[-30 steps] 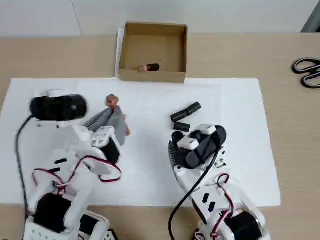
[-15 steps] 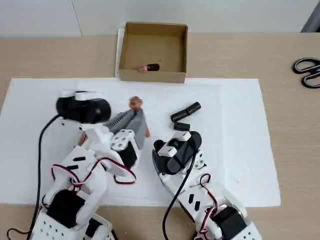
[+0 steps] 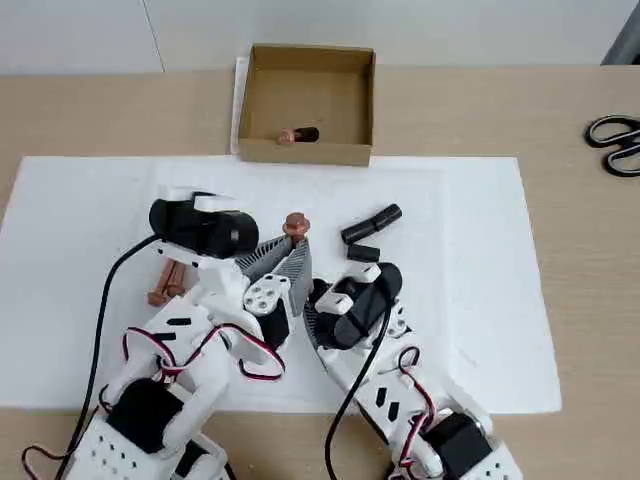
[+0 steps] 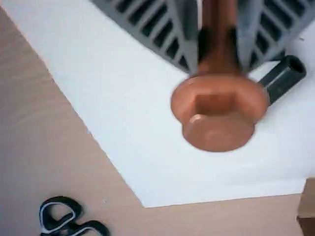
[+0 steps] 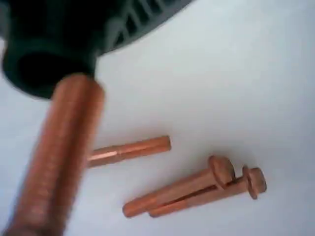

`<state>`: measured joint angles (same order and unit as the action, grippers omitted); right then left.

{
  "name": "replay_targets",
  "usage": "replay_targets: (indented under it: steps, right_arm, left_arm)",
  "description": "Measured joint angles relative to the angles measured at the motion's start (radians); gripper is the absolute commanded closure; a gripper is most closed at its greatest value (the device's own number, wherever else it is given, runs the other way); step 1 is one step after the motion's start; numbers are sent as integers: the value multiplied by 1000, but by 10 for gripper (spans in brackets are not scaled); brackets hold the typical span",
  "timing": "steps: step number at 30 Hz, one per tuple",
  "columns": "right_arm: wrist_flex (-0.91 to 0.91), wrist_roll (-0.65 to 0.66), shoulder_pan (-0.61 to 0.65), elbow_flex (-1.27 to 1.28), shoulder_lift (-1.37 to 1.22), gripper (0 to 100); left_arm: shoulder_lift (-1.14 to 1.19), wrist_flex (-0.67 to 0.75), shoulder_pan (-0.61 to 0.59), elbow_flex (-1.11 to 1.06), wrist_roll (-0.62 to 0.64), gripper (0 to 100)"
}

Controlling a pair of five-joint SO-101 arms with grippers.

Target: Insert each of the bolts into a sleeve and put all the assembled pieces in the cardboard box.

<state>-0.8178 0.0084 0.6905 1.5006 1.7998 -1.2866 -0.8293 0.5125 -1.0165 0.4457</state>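
My left gripper (image 3: 291,248) (image 4: 217,37) is shut on a copper bolt (image 3: 295,224) (image 4: 216,110), head pointing away from the arm. My right gripper (image 5: 54,44) is shut on a black sleeve (image 5: 42,61), just right of the left gripper in the high view. The held bolt's shaft (image 5: 54,157) ends at the sleeve's mouth; I cannot tell whether it is inside. Three loose bolts (image 5: 192,189) (image 3: 165,280) lie on the white paper (image 3: 480,300). Three loose sleeves (image 3: 372,222) (image 4: 283,76) lie near the paper's middle. The cardboard box (image 3: 258,100) holds one assembled piece (image 3: 297,135).
Scissors (image 3: 612,140) (image 4: 69,223) lie on the bare wooden table at the far right. The box stands at the paper's far edge, beyond both grippers. Both arm bases sit at the near edge.
My left arm has swung right with the bolt, bringing it up to the right gripper. The right arm turned left early on, then stayed put.
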Motion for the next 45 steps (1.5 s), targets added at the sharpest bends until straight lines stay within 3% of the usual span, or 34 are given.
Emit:
replay_targets:
  steps: [45]
  right_arm:
    - [0, -83, 17, 2, -2, 995]
  left_arm:
    - [-2, 72, 5, -51, -6, 994]
